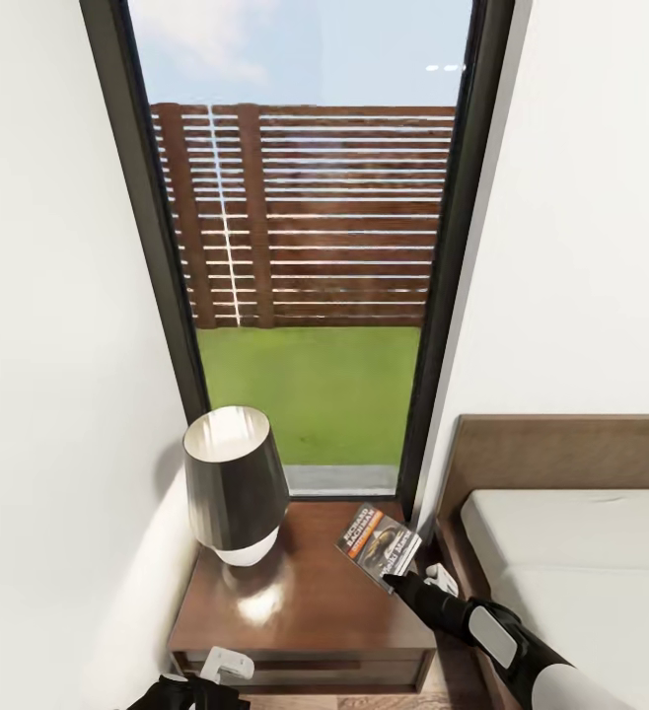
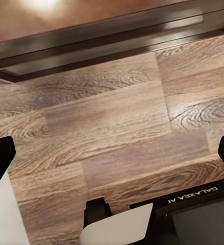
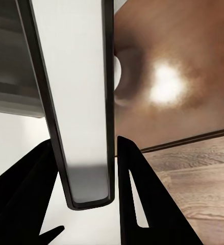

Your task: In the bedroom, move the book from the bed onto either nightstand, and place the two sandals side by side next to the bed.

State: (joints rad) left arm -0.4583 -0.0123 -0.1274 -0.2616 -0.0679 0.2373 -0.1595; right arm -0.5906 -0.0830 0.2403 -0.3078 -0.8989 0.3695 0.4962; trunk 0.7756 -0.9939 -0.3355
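Gripping the small dark paperback book (image 1: 379, 544) by its near corner, the right hand (image 1: 400, 580) holds it tilted over the glossy dark brown wooden nightstand (image 1: 305, 611), beside a dark-shaded white-based lamp (image 1: 234, 488). Whether it touches the top is unclear. Just right lies the low white-mattressed bed (image 1: 571, 552). Over the brown wood-plank floor (image 2: 106, 138), the left hand (image 2: 112, 158) hangs spread wide, empty.

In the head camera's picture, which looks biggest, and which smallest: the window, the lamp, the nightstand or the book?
As they look in the head view:
1. The window, by far the largest.
2. The nightstand.
3. The lamp; nearer the camera than the window.
4. The book, the smallest, held by the right hand.
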